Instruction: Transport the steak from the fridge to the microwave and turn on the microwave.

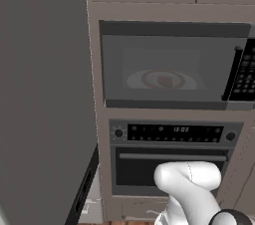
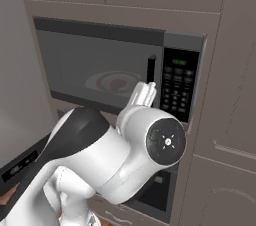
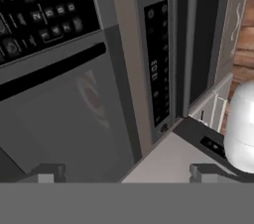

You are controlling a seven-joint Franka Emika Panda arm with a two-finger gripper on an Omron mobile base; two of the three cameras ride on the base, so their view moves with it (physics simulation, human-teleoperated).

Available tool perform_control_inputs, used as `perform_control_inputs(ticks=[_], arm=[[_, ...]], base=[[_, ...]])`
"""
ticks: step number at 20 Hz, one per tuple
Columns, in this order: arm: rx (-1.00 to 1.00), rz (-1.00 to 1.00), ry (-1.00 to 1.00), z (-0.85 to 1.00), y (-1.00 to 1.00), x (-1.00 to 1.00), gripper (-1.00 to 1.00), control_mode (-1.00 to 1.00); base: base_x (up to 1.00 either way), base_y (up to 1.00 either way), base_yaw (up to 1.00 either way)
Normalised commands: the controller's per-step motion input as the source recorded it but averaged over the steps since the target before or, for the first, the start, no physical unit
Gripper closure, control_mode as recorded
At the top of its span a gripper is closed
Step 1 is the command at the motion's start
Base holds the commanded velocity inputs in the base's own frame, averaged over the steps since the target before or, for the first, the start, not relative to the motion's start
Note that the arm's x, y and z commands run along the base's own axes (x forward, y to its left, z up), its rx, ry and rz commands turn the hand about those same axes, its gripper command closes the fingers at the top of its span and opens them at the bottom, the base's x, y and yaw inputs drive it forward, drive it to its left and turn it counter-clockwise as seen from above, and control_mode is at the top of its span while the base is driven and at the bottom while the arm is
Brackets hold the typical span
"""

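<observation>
Gripper (image 3: 124,171) nearest you, jaws wide, holding nothing, facing the shut microwave (image 1: 169,67).
Steak (image 1: 164,80) sits on its plate (image 1: 160,79) behind the tinted door; you're likely lining up for the keypad (image 2: 177,90).

The white arm rises from the base, its dark-jointed elbow bent forward and the wrist reaching upward. The hand (image 3: 126,172) is rolled onto its side, its two light fingertips (image 3: 47,172) spread wide, gripping nothing.
</observation>
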Motion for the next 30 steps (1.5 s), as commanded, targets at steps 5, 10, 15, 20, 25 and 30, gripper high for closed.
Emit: perform_control_inputs(ticks=[5, 10, 15, 20, 25, 30], arm=[[0.02, 0.06, 0.00, -0.15, 0.00, 0.36, 1.00, -1.00], [0.05, 0.04, 0.00, -0.16, -0.03, 0.23, 1.00, -1.00], [0.09, 0.02, 0.00, -0.22, -0.22, 0.23, 1.00, -1.00], [0.12, 0.01, 0.00, -0.21, -0.32, 0.20, 1.00, -1.00], [0.09, 0.00, 0.00, -0.20, -0.27, 0.16, 1.00, -1.00], [0.07, 0.00, 0.00, -0.16, -0.28, 0.18, 1.00, -1.00]], base=[[0.00, 0.00, 0.00], [0.00, 0.00, 0.00], [0.00, 0.00, 0.00], [0.00, 0.00, 0.00], [0.00, 0.00, 0.00], [0.00, 0.00, 0.00]])
